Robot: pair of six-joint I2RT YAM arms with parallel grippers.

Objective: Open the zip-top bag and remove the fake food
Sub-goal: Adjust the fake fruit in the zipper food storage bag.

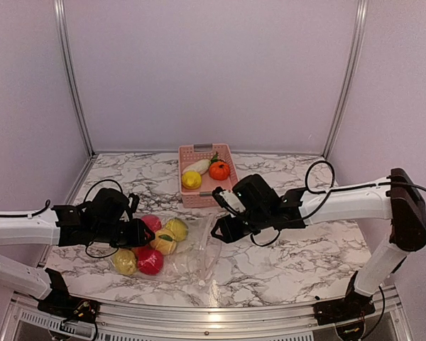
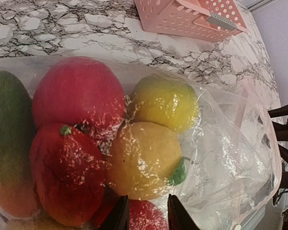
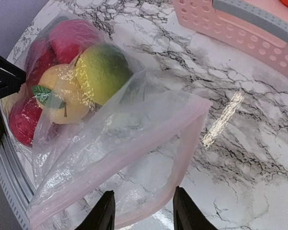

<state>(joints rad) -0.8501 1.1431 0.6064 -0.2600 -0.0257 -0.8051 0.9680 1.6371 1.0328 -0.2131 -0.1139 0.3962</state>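
The 2 grippers are unclenched: left gripper (image 2: 148, 213) above the fake food (image 2: 144, 160), right gripper (image 3: 143, 211) straddling the rim of the zip-top bag (image 3: 149, 143), lower centre; pinching 1 film layer could drag everything

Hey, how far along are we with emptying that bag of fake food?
Done: the zip-top bag looks parted at its pink zip edge, and a yellow fruit, the white radish and an orange piece sit in the pink basket. In hand: the right gripper hovers open over the bag's mouth, the left gripper open at the fruit end. Left: about seven pieces are inside the bag.
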